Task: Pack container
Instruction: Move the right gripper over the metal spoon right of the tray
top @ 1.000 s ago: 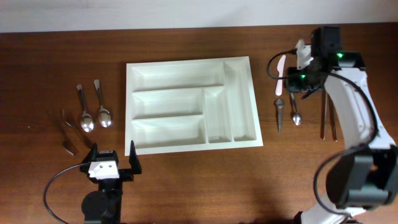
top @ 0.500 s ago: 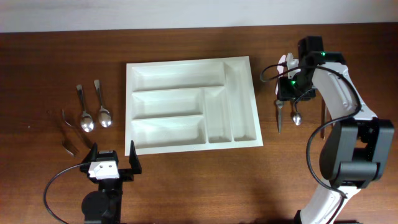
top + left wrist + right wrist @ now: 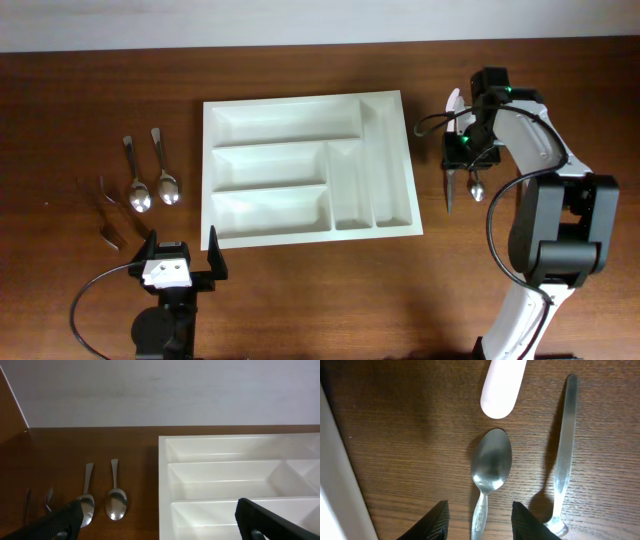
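Our right gripper (image 3: 480,507) hangs part open over a spoon (image 3: 491,462). The spoon's handle runs back between the fingers and its bowl sits just ahead of them; nothing is gripped yet. The container (image 3: 305,103) lies off to one side of this gripper, past one finger, with its narrow compartments nearest. Our left gripper (image 3: 182,252) stands wide open and empty with the container ahead of it, so we judge the right arm nearer the spoon.

Right arm (image 3: 545,150): white curved shells, black joints, green indicator lights (image 3: 507,92), thin black wrist cable (image 3: 430,120) in a loop. Left arm (image 3: 165,325): black body, white block (image 3: 165,268) on top, black base cable (image 3: 85,300) curving aside. Left tool (image 3: 181,245) and right tool (image 3: 480,522): black fingers (image 3: 437,520), ribbed texture.
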